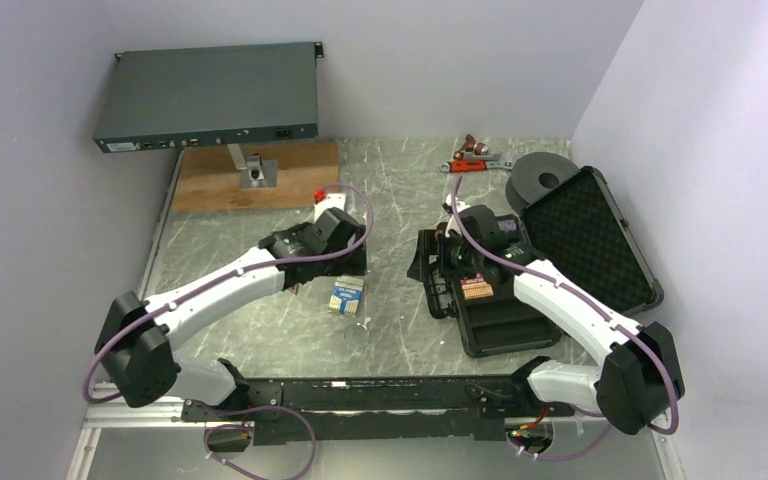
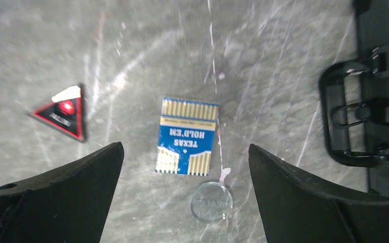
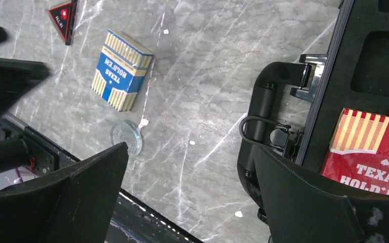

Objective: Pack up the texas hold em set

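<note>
While the left gripper [image 2: 185, 152] and the right gripper [image 3: 191, 149] both hang wide apart and empty, the black hard foam-lined case [image 1: 590, 235] lies open on the right of the grey marbled table [image 1: 390, 200]. A red card box [image 3: 375, 152] sits in a foam pocket of its base. Left of the case handle, the blue-and-white card box [image 2: 187, 136] lies flat on the table under the left gripper. A clear disc [image 2: 211, 202] lies just near of it. The red triangle [image 2: 63, 112] lies further left, apart from both.

Pale-striped blue card box [image 2: 187, 136]; striped red card box [image 3: 372, 152]; black case [image 1: 590, 240]
</note>
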